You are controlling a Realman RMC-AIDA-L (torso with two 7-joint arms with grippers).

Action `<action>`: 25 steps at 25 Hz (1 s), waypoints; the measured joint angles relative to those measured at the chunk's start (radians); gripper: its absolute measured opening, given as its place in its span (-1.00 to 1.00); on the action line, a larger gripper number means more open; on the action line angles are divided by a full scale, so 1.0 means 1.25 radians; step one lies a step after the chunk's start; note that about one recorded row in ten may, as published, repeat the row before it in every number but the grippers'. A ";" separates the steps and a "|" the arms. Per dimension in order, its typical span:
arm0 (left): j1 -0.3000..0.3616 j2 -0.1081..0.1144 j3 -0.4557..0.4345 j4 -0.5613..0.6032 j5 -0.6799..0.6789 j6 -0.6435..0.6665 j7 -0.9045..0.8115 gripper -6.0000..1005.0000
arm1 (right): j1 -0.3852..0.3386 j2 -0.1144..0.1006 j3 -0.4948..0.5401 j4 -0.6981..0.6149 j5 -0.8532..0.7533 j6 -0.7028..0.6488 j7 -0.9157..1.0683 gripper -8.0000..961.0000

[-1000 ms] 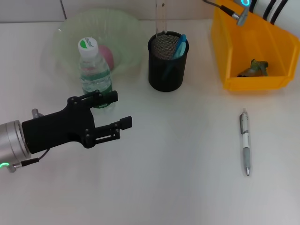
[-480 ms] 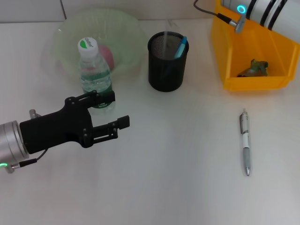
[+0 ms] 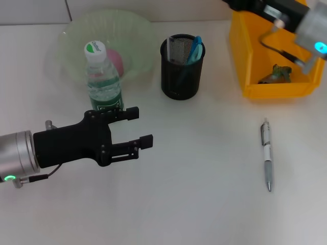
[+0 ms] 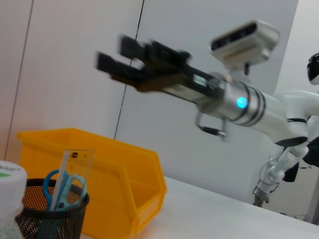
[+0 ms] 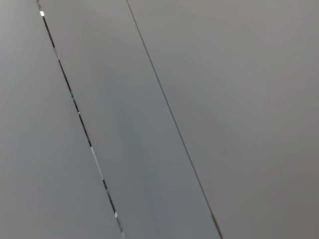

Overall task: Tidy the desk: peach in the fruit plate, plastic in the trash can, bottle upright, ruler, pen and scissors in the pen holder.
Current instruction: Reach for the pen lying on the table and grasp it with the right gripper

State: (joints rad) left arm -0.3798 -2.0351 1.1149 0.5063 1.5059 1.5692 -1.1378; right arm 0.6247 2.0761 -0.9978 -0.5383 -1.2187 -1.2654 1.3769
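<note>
Nearest the robot, at about 8 o'clock on the surface (image 3: 194, 204), the left gripper (image 3: 137, 126) hovers with its two black fingers spread and nothing between them, pointing toward 3 o'clock. The bottle (image 3: 102, 76) stands upright just beyond it, at 10 o'clock, close to the upper finger but apart from it.

The pen (image 3: 266, 161) is the one item left loose. It lies flat at about 4 o'clock, well apart from everything else, its long axis running 12 to 6 o'clock with the tip toward 6. From the left gripper it lies far off toward 3 o'clock. It sits on the right arm's side, directly below the bin at 6 o'clock from it, so the right arm looks the better placed to take it, closing across the barrel.

Farther back, the pen holder (image 3: 182, 69) at 12 o'clock already carries the ruler (image 3: 179, 48) and blue-handled scissors (image 3: 195, 49). The peach (image 3: 115, 60) rests in the fruit plate (image 3: 138, 30) at 11 o'clock, behind the bottle. The yellow trash can (image 3: 255, 56) at 1 o'clock holds the crumpled plastic (image 3: 278, 74).

Farthest, the right gripper (image 4: 124, 57) is raised above the trash can; the left wrist view shows its fingers parted and empty.
</note>
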 joint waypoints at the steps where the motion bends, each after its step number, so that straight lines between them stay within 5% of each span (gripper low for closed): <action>1: -0.001 0.000 0.002 0.000 0.000 0.000 -0.001 0.55 | -0.037 -0.001 -0.001 -0.042 -0.027 -0.018 0.037 0.31; 5: -0.001 0.003 0.003 0.013 0.008 0.003 -0.012 0.55 | -0.156 -0.010 0.003 -0.268 -0.212 -0.085 0.271 0.31; 8: -0.002 0.004 0.002 0.015 0.012 0.004 -0.015 0.55 | -0.206 0.003 0.054 -0.574 -0.507 -0.190 0.556 0.31; 13: -0.010 0.003 -0.003 0.053 0.075 0.013 -0.054 0.55 | -0.179 0.005 0.063 -0.796 -0.755 -0.287 0.823 0.31; 19: -0.020 0.006 -0.003 0.059 0.081 0.011 -0.063 0.55 | -0.067 0.002 0.013 -0.910 -1.076 -0.422 1.040 0.31; 25: -0.039 0.007 -0.005 0.059 0.101 -0.010 -0.065 0.55 | -0.009 0.005 -0.127 -0.884 -1.252 -0.436 1.160 0.31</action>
State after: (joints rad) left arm -0.4284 -2.0261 1.1088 0.5799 1.6324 1.5573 -1.2194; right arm 0.6141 2.0827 -1.1560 -1.6427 -2.7831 -1.8104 2.8266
